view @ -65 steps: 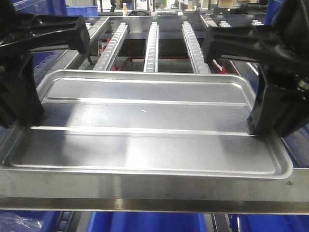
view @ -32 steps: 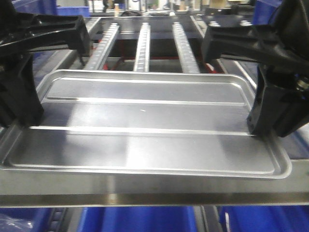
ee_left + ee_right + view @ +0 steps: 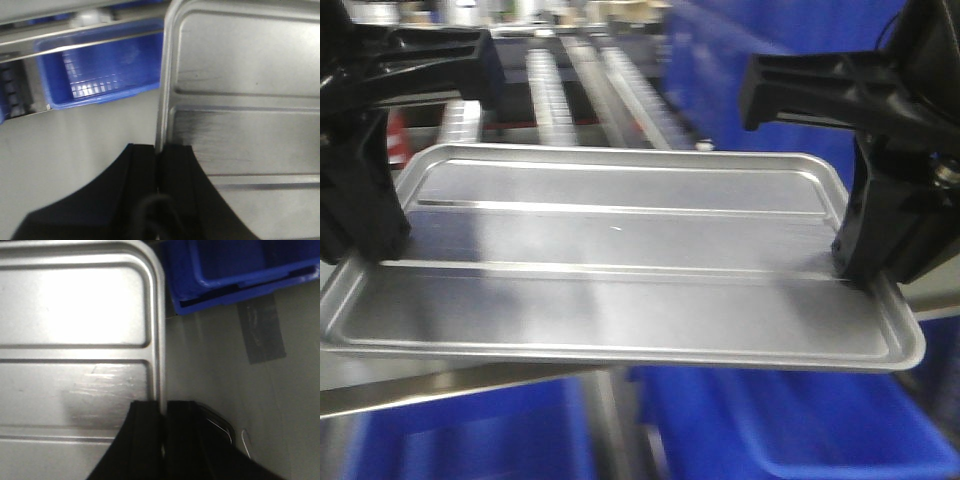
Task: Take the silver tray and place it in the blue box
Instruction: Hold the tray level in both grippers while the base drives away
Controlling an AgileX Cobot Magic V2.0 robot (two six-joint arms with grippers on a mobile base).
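The silver tray (image 3: 620, 260), shiny with two long ridges across its floor, hangs level in the air between my two arms. My left gripper (image 3: 375, 250) is shut on its left rim, seen close in the left wrist view (image 3: 159, 150) with the rim between the black fingers. On the opposite rim my right gripper (image 3: 855, 265) is shut too, and the right wrist view (image 3: 162, 407) shows the rim pinched there. An open blue box (image 3: 800, 430) lies below the tray's right half. Another blue box (image 3: 100, 70) with a gridded floor sits beyond the tray's left edge.
Roller rails (image 3: 550, 95) of a rack run away at the back left. A metal shelf edge (image 3: 440, 385) slants under the tray's front. A tall blue wall (image 3: 750, 60) stands at the back right. Grey floor with a dark tape patch (image 3: 260, 325) lies under the right side.
The whole background has swung left: the roller rails slid towards the left, the shelf edge tilted up to the right, and blue boxes came into view below. Both grippers keep the same hold on the tray.
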